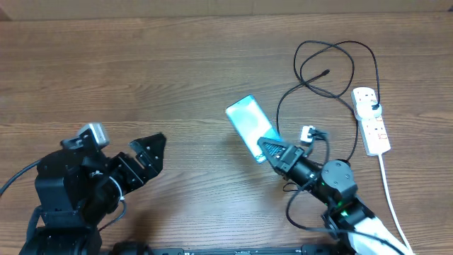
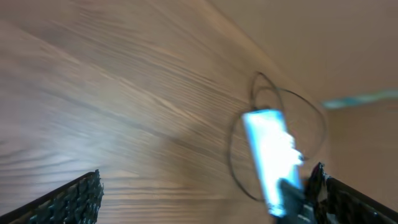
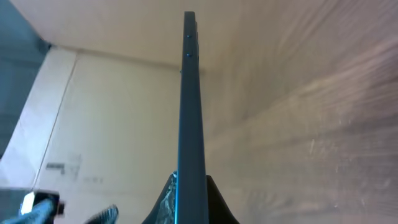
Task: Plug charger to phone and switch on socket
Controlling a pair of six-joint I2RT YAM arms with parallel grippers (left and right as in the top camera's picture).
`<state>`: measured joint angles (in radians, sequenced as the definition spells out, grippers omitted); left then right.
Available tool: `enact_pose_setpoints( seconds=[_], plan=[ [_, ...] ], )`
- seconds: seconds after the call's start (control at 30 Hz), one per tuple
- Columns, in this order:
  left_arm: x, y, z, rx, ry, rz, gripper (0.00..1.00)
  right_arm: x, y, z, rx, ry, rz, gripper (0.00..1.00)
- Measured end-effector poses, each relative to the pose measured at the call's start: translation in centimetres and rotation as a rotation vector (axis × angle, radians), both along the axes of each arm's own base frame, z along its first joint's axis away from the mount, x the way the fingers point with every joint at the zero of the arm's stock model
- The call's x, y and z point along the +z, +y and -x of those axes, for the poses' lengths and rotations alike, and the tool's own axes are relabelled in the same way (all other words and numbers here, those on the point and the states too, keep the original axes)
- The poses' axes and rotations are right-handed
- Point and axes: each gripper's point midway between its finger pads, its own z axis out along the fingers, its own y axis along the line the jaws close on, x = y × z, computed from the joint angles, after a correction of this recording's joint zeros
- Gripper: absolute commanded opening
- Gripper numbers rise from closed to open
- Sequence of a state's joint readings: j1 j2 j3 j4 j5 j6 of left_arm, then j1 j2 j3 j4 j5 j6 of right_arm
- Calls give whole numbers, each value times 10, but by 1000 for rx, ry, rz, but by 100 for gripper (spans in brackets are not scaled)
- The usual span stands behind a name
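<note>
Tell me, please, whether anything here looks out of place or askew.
The phone is angled diagonally, its near end clamped in the right gripper. The charger sprawls in loose loops, its tip unplugged.

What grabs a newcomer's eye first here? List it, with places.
The glowing blue phone mid-table, gripped at its near end by the right end effector. Then the black charger looping at far right beside the white socket. The left end effector gapes open, empty, near left.
</note>
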<state>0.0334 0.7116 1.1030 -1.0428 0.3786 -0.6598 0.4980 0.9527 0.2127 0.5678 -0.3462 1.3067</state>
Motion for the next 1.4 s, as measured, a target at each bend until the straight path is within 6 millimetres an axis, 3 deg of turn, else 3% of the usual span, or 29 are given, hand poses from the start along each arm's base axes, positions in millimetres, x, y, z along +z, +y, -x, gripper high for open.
enact_pose_setpoints(
  seconds=[0.17, 0.37, 0.5, 0.67, 0.8, 1.1, 1.33, 1.4],
  plan=[
    [1, -31, -8, -144, -14, 153, 100, 14, 23, 4, 141, -58, -106, 4],
    [-45, -53, -25, -224, 93, 321, 100, -2, 34, 5, 202, 43, -158, 4],
    [-54, -63, -48, -257, 42, 442, 99, -8, 35, 4, 199, 113, -185, 4],
    [-72, -74, -59, -261, 92, 561, 87, 5, 34, 2, 186, 109, -243, 4],
    [-89, -94, -62, -297, 167, 614, 83, 9, 34, 0, 163, 113, -270, 4],
    [-97, -145, -70, -362, 229, 668, 57, 10, 53, 10, 138, 165, -315, 4],
    [-115, -156, -73, -307, 313, 687, 30, 9, 57, 12, 114, 258, -385, 4],
    [-118, -155, -75, -286, 334, 698, 26, 7, 57, 11, 103, 274, -387, 4]
  ],
)
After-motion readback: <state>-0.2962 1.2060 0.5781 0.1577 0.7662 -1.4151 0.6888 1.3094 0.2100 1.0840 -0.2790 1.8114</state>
